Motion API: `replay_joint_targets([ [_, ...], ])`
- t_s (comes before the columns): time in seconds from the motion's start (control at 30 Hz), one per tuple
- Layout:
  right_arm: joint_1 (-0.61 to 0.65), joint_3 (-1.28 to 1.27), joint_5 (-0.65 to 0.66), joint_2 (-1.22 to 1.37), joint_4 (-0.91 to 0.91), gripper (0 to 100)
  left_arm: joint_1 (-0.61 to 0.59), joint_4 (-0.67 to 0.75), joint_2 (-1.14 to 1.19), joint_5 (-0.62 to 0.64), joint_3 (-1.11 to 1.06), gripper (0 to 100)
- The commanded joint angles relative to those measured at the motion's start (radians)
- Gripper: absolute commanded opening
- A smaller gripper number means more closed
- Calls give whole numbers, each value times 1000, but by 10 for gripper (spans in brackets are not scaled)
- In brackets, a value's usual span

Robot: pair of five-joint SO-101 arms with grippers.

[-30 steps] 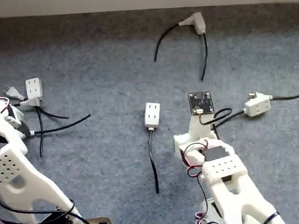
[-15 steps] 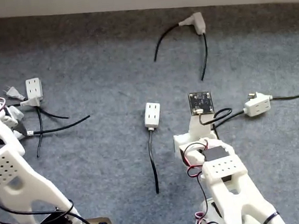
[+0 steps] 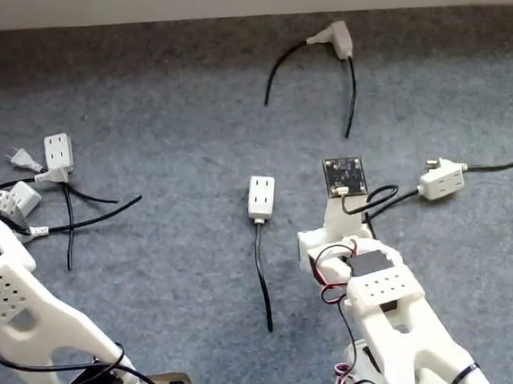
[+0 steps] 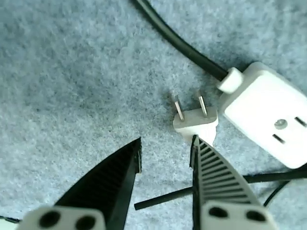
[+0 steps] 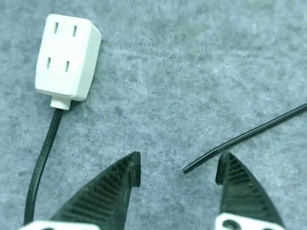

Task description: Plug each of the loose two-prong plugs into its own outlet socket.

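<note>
Sliding toward eight o'clock, the left gripper [image 4: 166, 140], jaws apart, sits beside the plug [image 4: 195, 123]; closing off-centre could flick it away. Right gripper [image 5: 181, 155]: apart too.

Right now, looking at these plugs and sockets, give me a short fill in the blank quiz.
The loose plug by the left gripper has ___ metal prongs.
The left gripper's jaws stand ___, with a black cable between them.
The socket near the right gripper shows ___ slots on its face.
Missing words: two; open; four.
</note>
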State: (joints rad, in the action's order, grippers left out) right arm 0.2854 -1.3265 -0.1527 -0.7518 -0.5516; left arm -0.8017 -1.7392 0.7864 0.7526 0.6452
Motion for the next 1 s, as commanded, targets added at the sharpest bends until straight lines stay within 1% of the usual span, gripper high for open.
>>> replay_joint_targets([
  [0.0,-8,7,14,-15,19,259,38,-18,-42,83,-5,171],
  [0.5,-8,10,14,-15,19,259,119,-15,-35,91,185,172],
  [0.6,-8,10,14,-15,19,259,125,-18,-31,97,168,172],
  [0.7,-8,10,14,-15,19,259,120,-12,-31,98,90,172],
  [0.97,-7,7,14,-15,19,259,82,69,-31,98,-59,172],
])
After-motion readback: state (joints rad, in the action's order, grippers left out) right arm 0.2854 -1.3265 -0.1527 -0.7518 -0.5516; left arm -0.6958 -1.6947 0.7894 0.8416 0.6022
